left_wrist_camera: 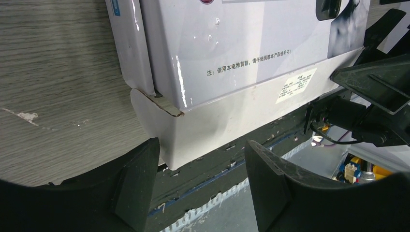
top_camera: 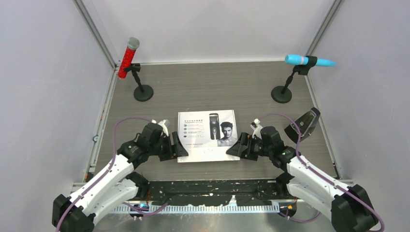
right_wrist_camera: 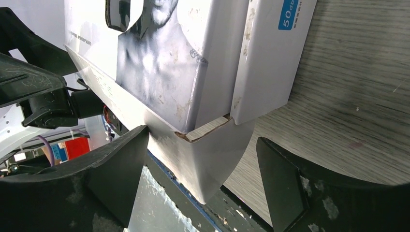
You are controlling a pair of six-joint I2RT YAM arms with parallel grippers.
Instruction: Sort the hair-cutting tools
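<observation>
Looking down from the top camera, the white box lies flat in the middle of the table, lid not fully shut, with a photo of a clipper and a guy's face printed on top. That printed clipper is the only one showing. The real hair-cutting tools aren't visible in any view, so I can't tell where they are.

The left pincer sits low at the box's near left corner, and the right pincer mirrors it at the near right corner. Both are spread wide and neither holds anything.

On the left wrist camera the two black fingers stand far apart, with the box's torn front flap poking down into the gap. The tip of the left-hand finger is right up against the flap's edge, though I can't say for sure that it touches. The other finger is clear of it.

It's much the same on the right wrist camera. One finger is just beside the worn corner flap, and the other sits well off to the side over bare wood grain.

At the back, a red microphone stands on the left and a blue microphone on the right, both well apart from the box. A dark wedge-shaped thing sits tilted near the table's right edge, but I can't make out what it is.
</observation>
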